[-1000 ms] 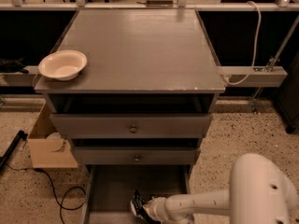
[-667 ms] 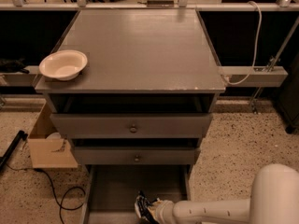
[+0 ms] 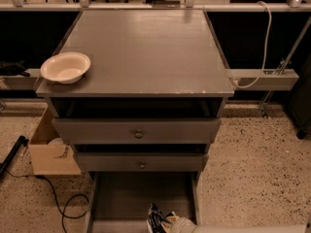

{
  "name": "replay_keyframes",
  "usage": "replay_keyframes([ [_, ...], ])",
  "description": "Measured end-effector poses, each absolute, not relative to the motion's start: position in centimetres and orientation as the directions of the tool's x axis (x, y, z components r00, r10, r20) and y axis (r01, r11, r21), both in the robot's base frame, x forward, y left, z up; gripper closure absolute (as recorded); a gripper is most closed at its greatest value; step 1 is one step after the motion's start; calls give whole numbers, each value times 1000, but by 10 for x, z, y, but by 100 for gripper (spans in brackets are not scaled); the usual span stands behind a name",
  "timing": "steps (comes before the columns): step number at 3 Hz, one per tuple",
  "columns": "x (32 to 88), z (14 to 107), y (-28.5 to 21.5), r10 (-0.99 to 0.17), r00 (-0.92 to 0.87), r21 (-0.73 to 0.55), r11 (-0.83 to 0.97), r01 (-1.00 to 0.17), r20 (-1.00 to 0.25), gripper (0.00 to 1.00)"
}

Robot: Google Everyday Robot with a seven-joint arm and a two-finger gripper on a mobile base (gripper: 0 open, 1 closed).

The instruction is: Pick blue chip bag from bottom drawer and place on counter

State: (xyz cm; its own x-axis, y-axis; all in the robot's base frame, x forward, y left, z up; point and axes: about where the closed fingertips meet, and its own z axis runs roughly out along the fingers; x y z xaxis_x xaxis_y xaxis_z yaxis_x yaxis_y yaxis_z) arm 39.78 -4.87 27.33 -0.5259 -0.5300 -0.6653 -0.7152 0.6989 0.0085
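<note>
Low over bottom drawer (image 3: 131,198), claw (image 3: 166,221) seemingly pinching blue chip bag (image 3: 154,218), counter (image 3: 146,47) bearing bowl (image 3: 65,67), speckled floor (image 3: 252,169)

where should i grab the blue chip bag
Probably the raised crinkled edge of the blue chip bag, from the right, where the gripper sits beside it at the front of the bottom drawer; it seems to stand off the floor.

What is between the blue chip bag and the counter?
Camera view: two knobbed drawers; the gripper sits at the blue chip bag in the bottom drawer.
</note>
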Motion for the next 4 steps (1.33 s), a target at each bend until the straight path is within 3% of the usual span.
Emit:
replay_keyframes([
  [2,403,289,-53,-508,-527,-6,724,-689,-681,100],
  [4,418,378,-67,-514,-484,-124,766,-631,-708,100],
])
